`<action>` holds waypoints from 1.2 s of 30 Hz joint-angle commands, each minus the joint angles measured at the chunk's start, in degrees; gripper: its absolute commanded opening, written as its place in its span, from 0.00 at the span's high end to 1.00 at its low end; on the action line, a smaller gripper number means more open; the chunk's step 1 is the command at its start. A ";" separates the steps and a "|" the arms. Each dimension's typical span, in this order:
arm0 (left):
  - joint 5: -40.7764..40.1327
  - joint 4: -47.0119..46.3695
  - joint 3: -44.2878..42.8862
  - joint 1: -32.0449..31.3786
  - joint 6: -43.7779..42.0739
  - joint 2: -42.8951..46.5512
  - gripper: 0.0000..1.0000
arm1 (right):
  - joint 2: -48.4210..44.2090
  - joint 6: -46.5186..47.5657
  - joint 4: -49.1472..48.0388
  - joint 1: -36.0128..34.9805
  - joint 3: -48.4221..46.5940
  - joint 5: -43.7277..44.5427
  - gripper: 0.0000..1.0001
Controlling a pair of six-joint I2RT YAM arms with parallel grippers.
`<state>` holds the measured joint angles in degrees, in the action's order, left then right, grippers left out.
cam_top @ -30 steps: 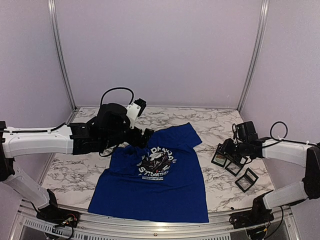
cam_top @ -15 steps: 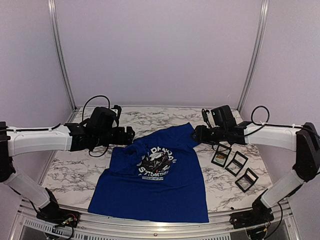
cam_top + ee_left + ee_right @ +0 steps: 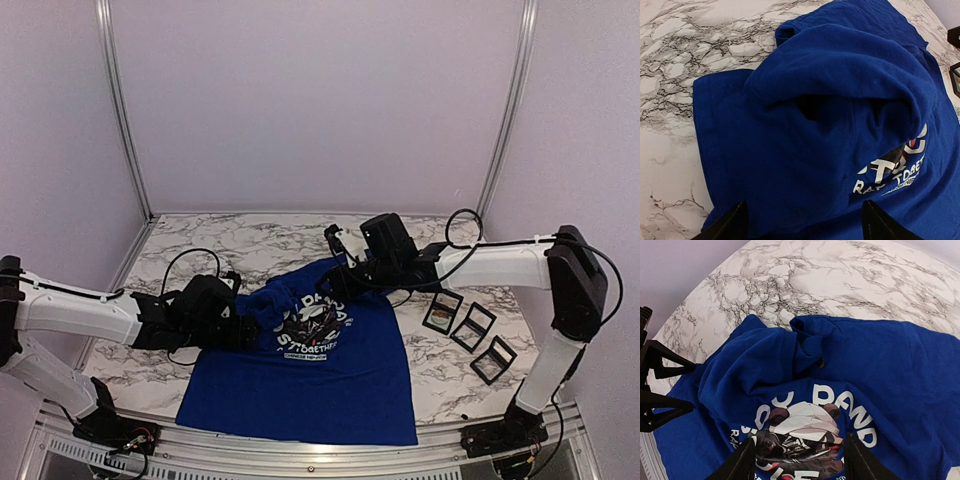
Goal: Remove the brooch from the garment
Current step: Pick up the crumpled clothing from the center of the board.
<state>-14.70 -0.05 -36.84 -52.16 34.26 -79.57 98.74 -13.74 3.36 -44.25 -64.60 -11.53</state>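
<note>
The garment [image 3: 310,385], a royal-blue T-shirt with a panda graphic [image 3: 312,325], lies bunched on the marble table; its upper left part is folded over. A small dark thing [image 3: 821,362] sits in a fold above the lettering. It looks like the brooch, but it is too small to be sure. My left gripper [image 3: 802,227] is open, low over the rumpled cloth [image 3: 805,125] at the shirt's left side [image 3: 248,325]. My right gripper [image 3: 800,455] is open above the panda print [image 3: 800,430], near the collar [image 3: 340,282]. The left gripper [image 3: 692,387] also shows in the right wrist view.
Three black-framed square boxes [image 3: 443,310] [image 3: 473,326] [image 3: 493,360] lie to the right of the shirt; one shows at the left wrist view's edge [image 3: 955,80]. Bare marble [image 3: 150,350] surrounds the shirt. Metal posts [image 3: 120,110] stand at the back corners.
The right arm swung left from the boxes to over the shirt's collar. The left arm drew back and sank toward the shirt's left side. The shirt's top left is still bunched.
</note>
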 commanded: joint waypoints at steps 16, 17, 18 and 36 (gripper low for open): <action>-4.50 -11.27 -1.32 -3.91 2.73 -10.61 0.43 | 6.62 6.76 -2.83 -2.11 -8.28 -4.77 0.43; -4.39 -11.36 -1.25 -3.91 3.07 -10.87 0.49 | 6.84 7.13 -2.83 -2.26 -8.64 -4.77 0.43; -4.49 -11.44 -1.22 -3.91 3.35 -10.91 0.55 | 7.04 7.47 -2.83 -2.43 -8.90 -4.73 0.43; -17.76 -4.10 -4.51 -1.78 1.86 -5.96 1.00 | 10.61 11.50 -1.84 -4.53 -13.15 -6.05 0.44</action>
<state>-28.84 -7.11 -39.59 -54.92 36.97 -87.02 107.70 -3.33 1.34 -48.31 -74.98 -16.51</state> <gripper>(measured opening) 0.022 0.561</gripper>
